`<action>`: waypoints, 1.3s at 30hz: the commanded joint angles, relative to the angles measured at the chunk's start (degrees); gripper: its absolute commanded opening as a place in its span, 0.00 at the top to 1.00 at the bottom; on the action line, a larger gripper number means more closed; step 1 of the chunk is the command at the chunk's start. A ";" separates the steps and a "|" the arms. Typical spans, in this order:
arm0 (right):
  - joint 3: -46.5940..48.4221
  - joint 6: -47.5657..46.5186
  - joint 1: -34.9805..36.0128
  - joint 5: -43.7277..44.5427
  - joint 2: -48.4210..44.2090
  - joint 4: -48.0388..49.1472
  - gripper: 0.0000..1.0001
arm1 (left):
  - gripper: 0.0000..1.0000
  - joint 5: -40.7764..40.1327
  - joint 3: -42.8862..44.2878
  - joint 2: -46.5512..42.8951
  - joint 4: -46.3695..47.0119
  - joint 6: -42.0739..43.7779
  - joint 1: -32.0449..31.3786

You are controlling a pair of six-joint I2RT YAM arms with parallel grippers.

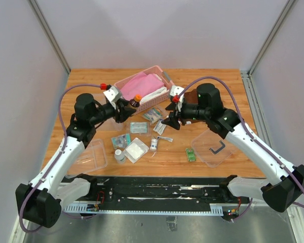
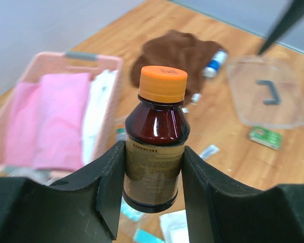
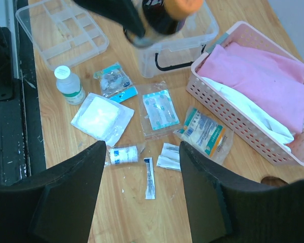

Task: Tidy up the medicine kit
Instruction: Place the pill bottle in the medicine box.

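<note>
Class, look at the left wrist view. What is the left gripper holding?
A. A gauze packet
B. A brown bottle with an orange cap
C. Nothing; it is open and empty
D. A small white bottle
B: in the left wrist view the left gripper has its two fingers pressed against either side of the brown bottle, whose orange cap stands above them.

Bright, even light falls from above, and shadows on the tabletop (image 1: pixel 228 86) are faint and short. In the left wrist view the brown bottle (image 2: pixel 155 152) is sharp, with small highlights on its glass, while the pink basket (image 2: pixel 86 58) behind it is blurred. In the right wrist view the left tool (image 3: pixel 142 157) looms dark and soft, while the packets (image 3: pixel 159 109) are crisp.
</note>
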 commanded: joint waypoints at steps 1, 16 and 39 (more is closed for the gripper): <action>-1.09 1.53 -1.44 2.43 -1.25 1.88 0.39 | 0.79 -15.44 0.66 -1.03 2.15 -2.64 4.70; -2.75 1.28 -1.48 2.11 -1.23 2.69 0.39 | 0.76 -21.82 11.20 16.90 -13.97 -5.33 18.10; -3.50 0.79 -1.53 1.42 -0.26 2.63 0.39 | 0.72 -18.77 18.87 37.36 -20.86 -8.19 18.53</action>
